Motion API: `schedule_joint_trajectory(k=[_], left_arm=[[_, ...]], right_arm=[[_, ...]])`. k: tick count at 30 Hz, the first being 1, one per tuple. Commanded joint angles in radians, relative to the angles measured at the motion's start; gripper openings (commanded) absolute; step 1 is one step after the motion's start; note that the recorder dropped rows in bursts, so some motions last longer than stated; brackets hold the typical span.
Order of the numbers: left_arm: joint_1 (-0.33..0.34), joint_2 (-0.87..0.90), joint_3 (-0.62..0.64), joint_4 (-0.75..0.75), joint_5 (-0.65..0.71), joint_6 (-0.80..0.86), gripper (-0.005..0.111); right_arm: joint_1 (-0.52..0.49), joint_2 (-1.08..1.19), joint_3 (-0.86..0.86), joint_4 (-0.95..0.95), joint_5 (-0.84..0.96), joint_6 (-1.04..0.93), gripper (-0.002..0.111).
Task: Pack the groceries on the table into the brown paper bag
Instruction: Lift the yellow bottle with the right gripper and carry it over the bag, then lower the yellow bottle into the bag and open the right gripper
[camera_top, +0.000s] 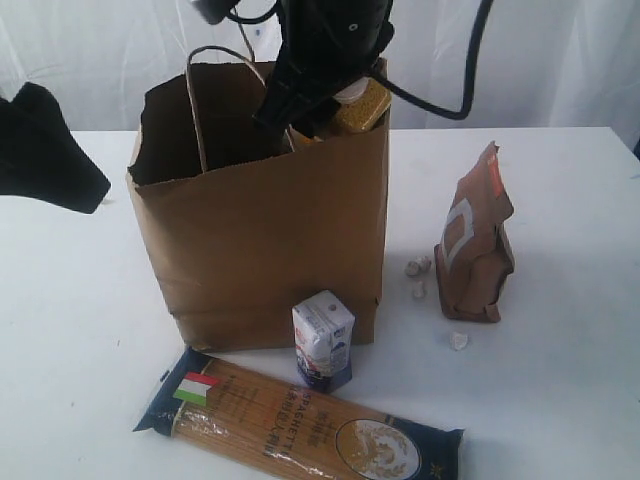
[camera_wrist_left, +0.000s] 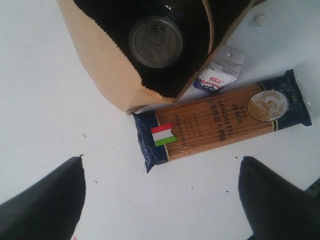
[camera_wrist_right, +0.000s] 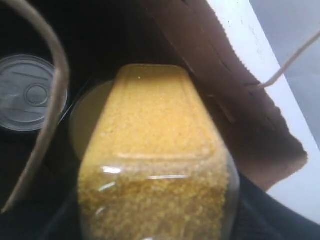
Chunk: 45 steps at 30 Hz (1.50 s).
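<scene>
Our right jaws grip the grain bottle (camera_wrist_right: 157, 165) at the mouth of the paper bag (camera_top: 270, 240), beside the tin (camera_wrist_right: 27, 92) inside. We judge it heavy, rigid and slick, so hold its flat sides. Our left jaws hang wide and empty over the surface (camera_wrist_left: 45, 100).

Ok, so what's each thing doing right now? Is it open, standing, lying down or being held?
brown paper bag: standing, open on top.
silver tin can: upright inside the bag.
yellow-grain bottle: held at the bag's mouth by the right end effector.
spaghetti packet: lying flat on the table.
small carton: standing upright.
brown pouch: standing upright.
left end effector: open, empty.
</scene>
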Motion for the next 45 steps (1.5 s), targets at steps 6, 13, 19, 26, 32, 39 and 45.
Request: schedule_joint_trajectory(k=[6, 13, 19, 26, 32, 39, 45], left_arm=[[0.000, -0.012, 0.004, -0.005, 0.012, 0.008, 0.083], [0.000, -0.012, 0.005, -0.007, 0.018, 0.008, 0.083], [0.000, -0.012, 0.005, -0.011, 0.017, 0.008, 0.083], [0.000, -0.012, 0.005, -0.022, 0.016, 0.008, 0.083], [0.000, -0.012, 0.005, -0.024, 0.020, 0.008, 0.083], [0.000, -0.012, 0.005, -0.026, 0.020, 0.008, 0.083], [0.000, -0.012, 0.005, -0.026, 0.020, 0.008, 0.083]], right_arm=[[0.000, 0.005, -0.016, 0.005, -0.046, -0.004, 0.000], [0.000, -0.010, -0.016, 0.004, -0.046, 0.002, 0.025], [0.017, -0.043, -0.016, 0.001, -0.046, 0.024, 0.064], [0.030, -0.050, -0.016, 0.001, -0.046, 0.024, 0.063], [0.030, -0.050, -0.016, 0.001, -0.046, 0.026, 0.063], [0.030, -0.052, -0.016, 0.001, -0.046, 0.030, 0.063], [0.030, -0.082, -0.016, 0.001, -0.046, 0.030, 0.063]])
